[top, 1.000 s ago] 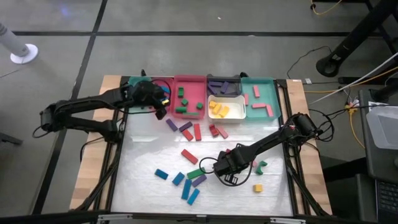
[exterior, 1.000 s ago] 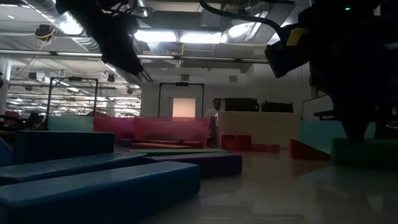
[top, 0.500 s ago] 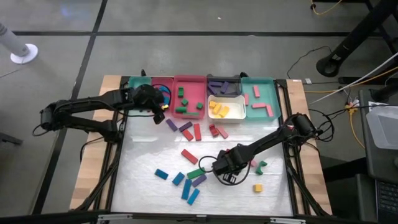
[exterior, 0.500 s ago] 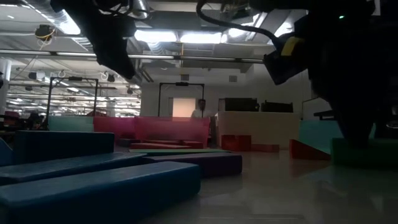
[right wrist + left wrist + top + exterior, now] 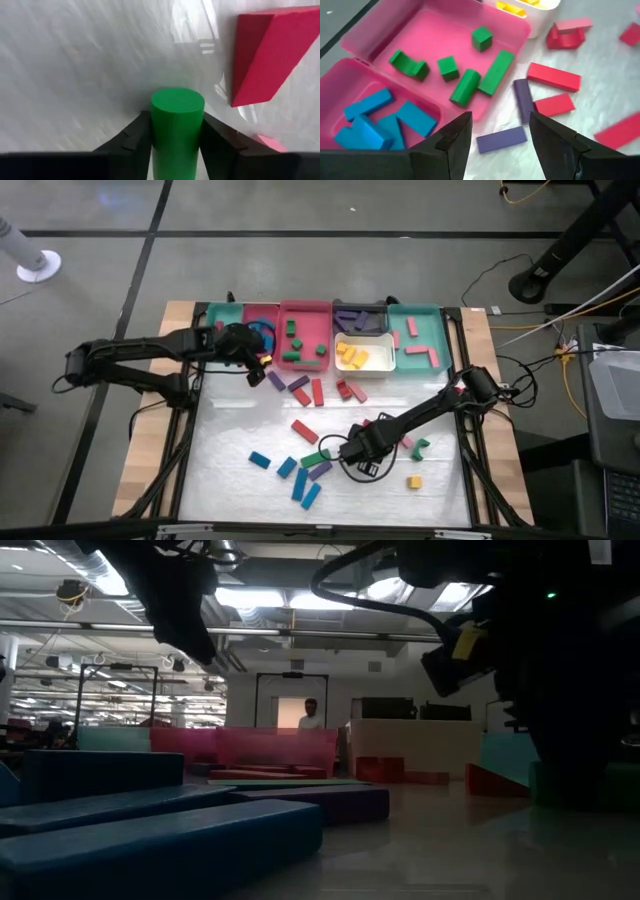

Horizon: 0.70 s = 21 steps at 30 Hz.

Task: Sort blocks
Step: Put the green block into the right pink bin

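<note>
My right gripper (image 5: 358, 456) points down over the near middle of the table. Its open fingers (image 5: 135, 142) stand close on both sides of a green cylinder (image 5: 177, 130), which the gripper hides in the high view. My left gripper (image 5: 263, 370) hangs open and empty above the near rims of the pink trays. A loose purple block (image 5: 501, 139) lies past its fingertips. More blocks lie loose on the table, among them a red one (image 5: 303, 430), a green one (image 5: 313, 458) and a blue one (image 5: 260, 460). My right gripper's fingers come from above, one on each side of the green cylinder's round wall (image 5: 177, 150). No gap shows between them and the wall, but I cannot tell whether they touch it.
Along the far edge stand a pink tray (image 5: 350, 75) with blue blocks, a pink tray (image 5: 305, 310) with green ones, a black tray (image 5: 360, 308), a white tray (image 5: 385, 358) with yellow ones and a teal tray (image 5: 432, 330). A red block (image 5: 265, 55) lies beside my right gripper.
My left gripper has swung a little away from the trays toward the table's near edge, over the loose purple blocks, still open. My right gripper has sunk slightly over the green cylinder.
</note>
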Tool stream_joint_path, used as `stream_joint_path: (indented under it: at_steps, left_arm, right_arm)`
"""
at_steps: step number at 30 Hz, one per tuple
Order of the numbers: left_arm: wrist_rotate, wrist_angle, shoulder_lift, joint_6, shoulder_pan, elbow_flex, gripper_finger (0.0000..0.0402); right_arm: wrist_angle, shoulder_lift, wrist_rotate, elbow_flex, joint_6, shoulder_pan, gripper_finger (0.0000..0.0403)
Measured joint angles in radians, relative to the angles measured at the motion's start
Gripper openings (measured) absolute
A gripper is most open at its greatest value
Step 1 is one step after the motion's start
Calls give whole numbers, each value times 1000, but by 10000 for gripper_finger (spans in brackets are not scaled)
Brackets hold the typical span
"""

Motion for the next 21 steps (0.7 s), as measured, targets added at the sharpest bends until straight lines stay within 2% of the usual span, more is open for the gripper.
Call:
stream_joint_path:
  at_steps: [2, 7, 13, 21]
  left_arm:
    - [0, 1, 0, -8, -23, 0, 186]
    - [0, 2, 0, -58, -83, 0, 186]
    - [54, 1, -16, -87, -166, 0, 186]
    - [187, 0, -107, -167, -286, 0, 186]
  right_arm:
    - [1, 0, 10, 1, -2, -1, 126]
    - [4, 0, 1, 1, -6, -21, 126]
    - [36, 0, -63, 34, -125, -102, 129]
    - [105, 0, -73, 239, -385, -277, 135]
